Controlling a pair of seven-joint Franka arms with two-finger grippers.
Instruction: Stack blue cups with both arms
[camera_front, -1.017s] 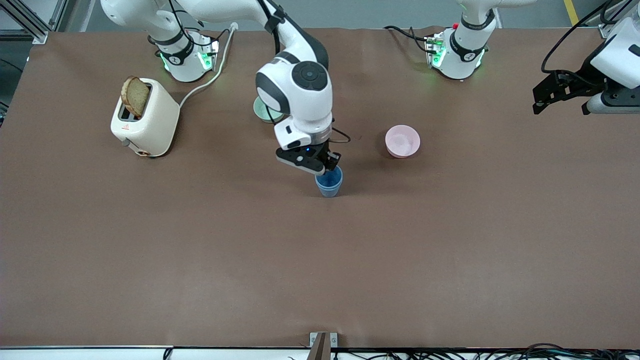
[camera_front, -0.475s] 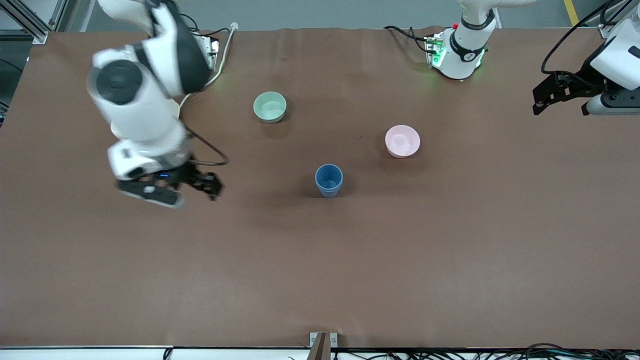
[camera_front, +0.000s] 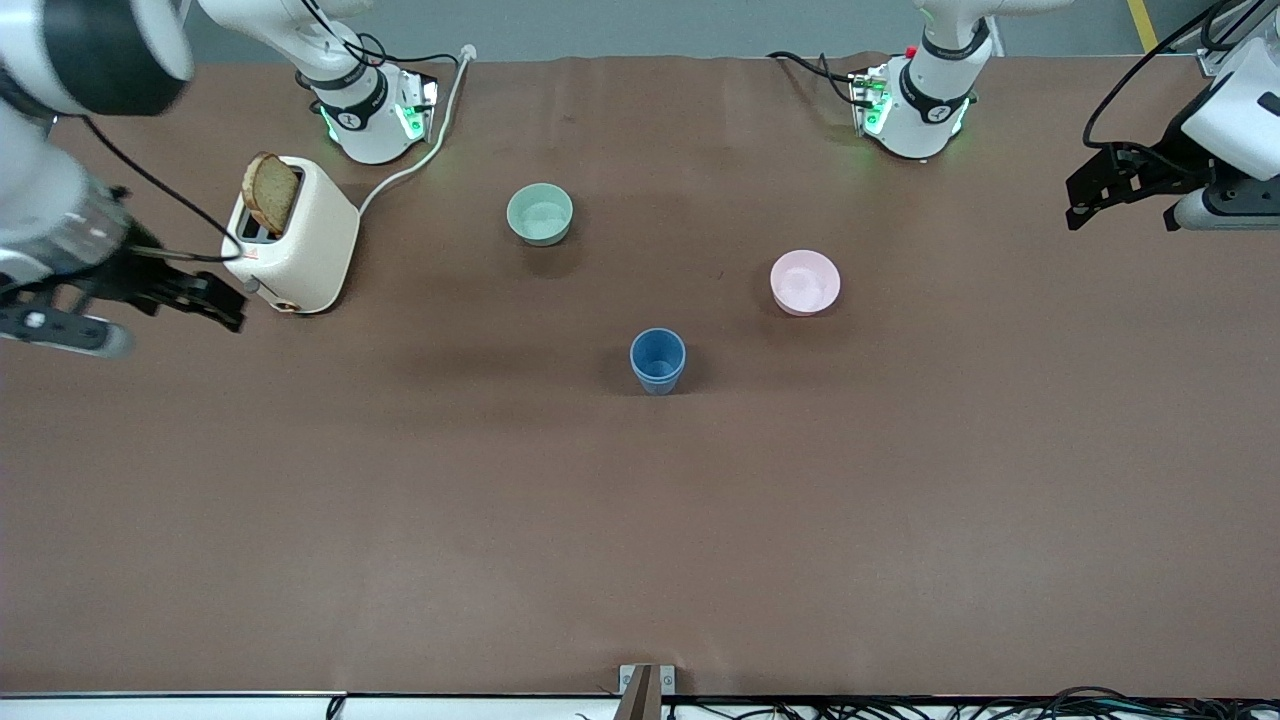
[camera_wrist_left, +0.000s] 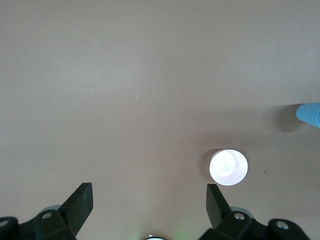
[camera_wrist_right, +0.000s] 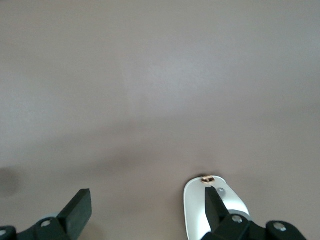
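Note:
A blue cup (camera_front: 657, 360) stands upright and alone mid-table. Only one cup outline shows, and I cannot tell whether a second sits nested in it. Its edge also shows in the left wrist view (camera_wrist_left: 309, 115). My right gripper (camera_front: 215, 300) is open and empty, up over the table at the right arm's end, beside the toaster. In the right wrist view (camera_wrist_right: 147, 207) nothing lies between the fingers. My left gripper (camera_front: 1118, 212) is open and empty, and it waits over the left arm's end of the table. The left wrist view (camera_wrist_left: 149, 200) shows bare table between its fingers.
A cream toaster (camera_front: 298, 240) with a bread slice (camera_front: 270, 192) stands near the right arm's base, and it also shows in the right wrist view (camera_wrist_right: 212, 205). A mint-green bowl (camera_front: 540, 214) and a pink bowl (camera_front: 805, 282) sit farther from the front camera than the cup.
My right gripper has left the blue cup and swung away, empty, to the right arm's end of the table, past the toaster. The cup stays put. The left arm has not moved.

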